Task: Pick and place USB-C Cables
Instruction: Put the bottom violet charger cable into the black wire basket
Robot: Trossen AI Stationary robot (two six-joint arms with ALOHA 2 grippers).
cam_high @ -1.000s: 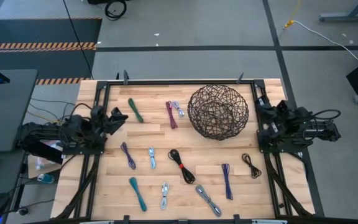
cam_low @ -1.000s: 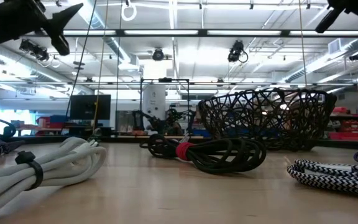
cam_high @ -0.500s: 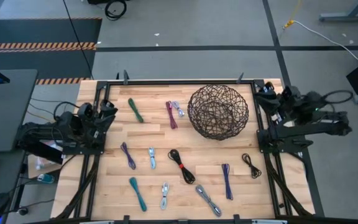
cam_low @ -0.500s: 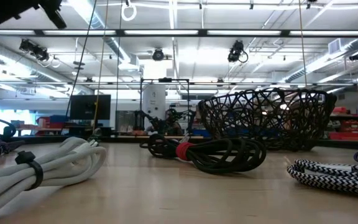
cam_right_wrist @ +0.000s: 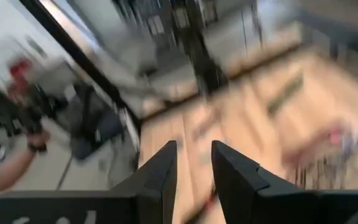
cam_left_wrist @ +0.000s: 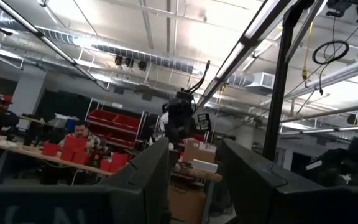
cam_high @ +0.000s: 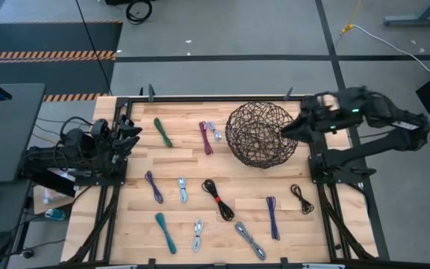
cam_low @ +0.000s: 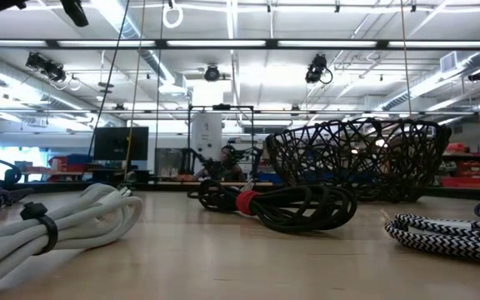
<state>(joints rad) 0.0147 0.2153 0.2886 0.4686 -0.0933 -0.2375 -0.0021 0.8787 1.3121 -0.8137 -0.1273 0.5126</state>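
High view. The wooden bench [cam_high: 222,183] fills the centre of the frame. The wire-mesh basket [cam_high: 262,134] stands at its upper right. The USB-C Cables lie loose on the boards: a green cable [cam_high: 162,132] at upper left; maroon [cam_high: 206,139] and white [cam_high: 214,131] bundles left of the basket; purple [cam_high: 154,187], grey [cam_high: 182,190] and black-red [cam_high: 218,199] bundles across the middle; teal [cam_high: 166,232], white [cam_high: 198,234] and grey [cam_high: 250,240] bundles along the lower edge; purple [cam_high: 272,217] and black [cam_high: 301,199] bundles at lower right. The left gripper [cam_high: 129,131] sits at the bench's left edge; the right gripper [cam_high: 290,133] reaches over the basket's right rim.

Low view. A white cable [cam_low: 52,221] at lower left, the black-red bundle [cam_low: 277,206] at centre, the basket [cam_low: 352,158] behind it, a braided cable [cam_low: 448,236] at lower right.

Left wrist view. The left fingers [cam_left_wrist: 143,180] stand apart, holding nothing, pointing into the room.

Right wrist view. The right fingers [cam_right_wrist: 160,171] are narrowly parted and empty; the bench beyond is blurred.
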